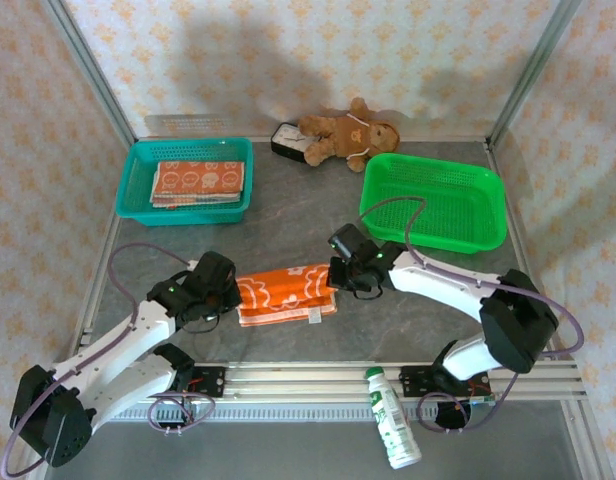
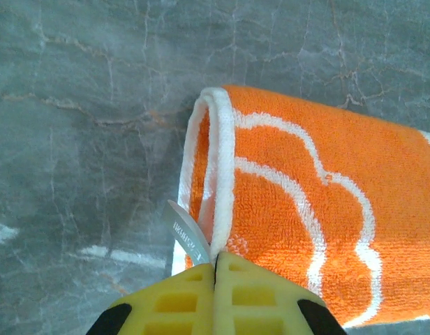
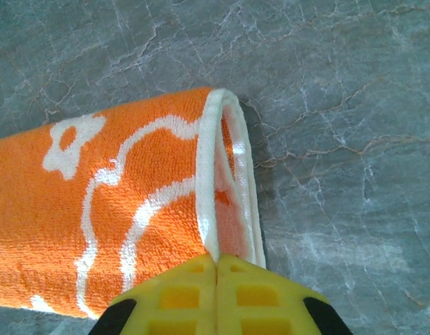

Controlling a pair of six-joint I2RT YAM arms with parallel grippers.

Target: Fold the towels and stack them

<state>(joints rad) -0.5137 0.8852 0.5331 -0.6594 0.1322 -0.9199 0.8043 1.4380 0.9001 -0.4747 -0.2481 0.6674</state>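
One orange towel (image 1: 286, 294), white flower outlines, folded double, centre of table (image 1: 288, 220) | left gripper (image 2: 216, 262) clamped on its 9 o'clock hem | right gripper (image 3: 216, 262) clamped on its 3 o'clock hem

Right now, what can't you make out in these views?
Top view: both ends of the towel, covered by the left arm and right arm.
Top view: number of cloths in the blue basket; stack seen from above.
Top view: dark thing behind the teddy bear, partly hidden.
Left wrist view: print on the towel's tag, too blurred.
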